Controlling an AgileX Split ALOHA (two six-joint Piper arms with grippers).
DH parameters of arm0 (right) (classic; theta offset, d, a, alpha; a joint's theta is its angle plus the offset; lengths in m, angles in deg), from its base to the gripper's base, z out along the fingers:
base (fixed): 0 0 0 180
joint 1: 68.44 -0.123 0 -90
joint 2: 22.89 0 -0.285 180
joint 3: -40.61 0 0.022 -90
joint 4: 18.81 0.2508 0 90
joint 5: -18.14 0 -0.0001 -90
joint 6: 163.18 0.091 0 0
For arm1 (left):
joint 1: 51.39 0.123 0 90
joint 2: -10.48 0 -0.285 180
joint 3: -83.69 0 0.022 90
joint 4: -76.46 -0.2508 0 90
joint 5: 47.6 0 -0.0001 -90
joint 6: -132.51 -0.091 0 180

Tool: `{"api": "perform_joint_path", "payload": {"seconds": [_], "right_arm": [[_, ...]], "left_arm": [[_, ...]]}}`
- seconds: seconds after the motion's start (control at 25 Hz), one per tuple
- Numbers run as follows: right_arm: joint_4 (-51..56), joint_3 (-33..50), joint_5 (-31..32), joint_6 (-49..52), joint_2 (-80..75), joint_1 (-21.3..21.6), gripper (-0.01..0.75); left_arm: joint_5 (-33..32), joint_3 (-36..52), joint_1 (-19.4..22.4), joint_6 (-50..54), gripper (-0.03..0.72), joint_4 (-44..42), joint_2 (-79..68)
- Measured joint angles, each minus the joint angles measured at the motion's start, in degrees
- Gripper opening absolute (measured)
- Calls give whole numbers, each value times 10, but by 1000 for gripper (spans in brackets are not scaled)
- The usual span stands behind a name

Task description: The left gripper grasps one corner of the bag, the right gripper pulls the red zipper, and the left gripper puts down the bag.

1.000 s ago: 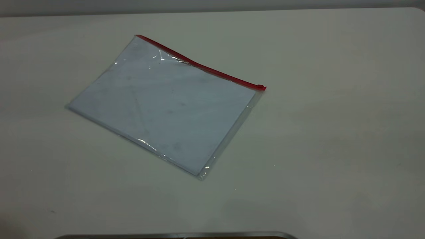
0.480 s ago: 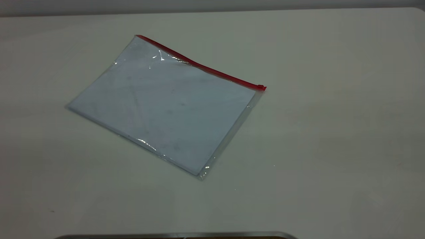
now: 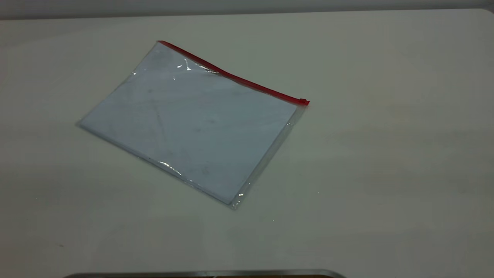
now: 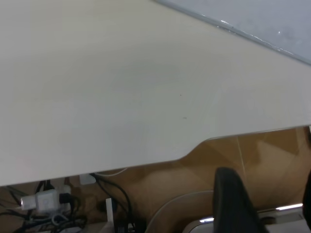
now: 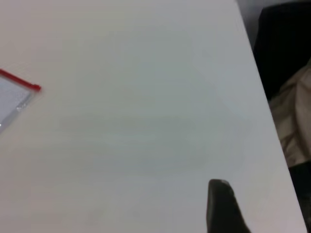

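The bag (image 3: 189, 123) lies flat on the white table (image 3: 386, 154), left of centre. The red zipper (image 3: 231, 75) runs along its far long edge, with the slider tab (image 3: 304, 102) at the right end. Neither gripper shows in the exterior view. In the left wrist view the left gripper (image 4: 271, 194) is open and empty, off the table's near edge, with the bag's edge (image 4: 262, 19) far from it. In the right wrist view the right gripper (image 5: 265, 194) shows one finger (image 5: 221, 206) over bare table, with nothing beside it. The zipper's slider end (image 5: 35, 88) is far from it.
A grey metal rim (image 3: 204, 273) runs along the near table edge. Below the table, the left wrist view shows a wooden floor (image 4: 262, 155) and cables with a power strip (image 4: 46, 200). A dark chair (image 5: 286, 43) stands beyond the table's right edge.
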Motion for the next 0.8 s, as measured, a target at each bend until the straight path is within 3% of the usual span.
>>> {"api": "perform_joint_path", "payload": {"seconds": [0.4, 0.8], "right_arm": [[-4, 0, -1, -1, 0, 0, 441], [-5, 0, -1, -1, 0, 0, 441]], "left_arm": [[0, 0, 0, 1, 414, 0, 9], [-18, -3, 4, 1, 414, 10, 164]]}}
